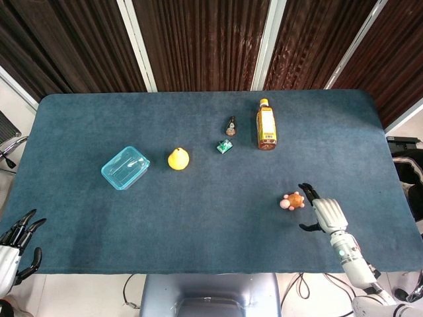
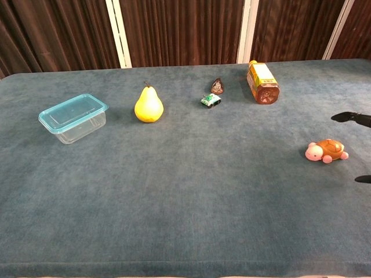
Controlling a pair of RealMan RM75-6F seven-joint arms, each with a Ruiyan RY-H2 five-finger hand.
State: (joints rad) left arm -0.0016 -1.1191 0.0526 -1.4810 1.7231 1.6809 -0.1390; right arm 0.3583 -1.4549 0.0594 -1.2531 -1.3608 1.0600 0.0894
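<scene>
The right hand (image 1: pixel 324 212) lay on the counter (image 1: pixel 198 218) with its fingers (image 1: pixel 308 192) spread and nothing in them — the toy turtle (image 1: pixel 291 201) sat just beside the fingertips, not touched as far as the head view showed. In the chest view only two dark fingertips (image 2: pixel 348 116) showed at the frame's edge, one beyond the turtle and one nearer than it. To take the turtle well, I judged the fingers should close around its shell from both sides, low to the cloth, slowly enough not to nudge it away. The left hand (image 1: pixel 14 244) hung off the counter's near corner, fingers apart, empty. Well away from the right hand stood a pear (image 1: pixel 178 159) and a clear box (image 1: pixel 125 167).
</scene>
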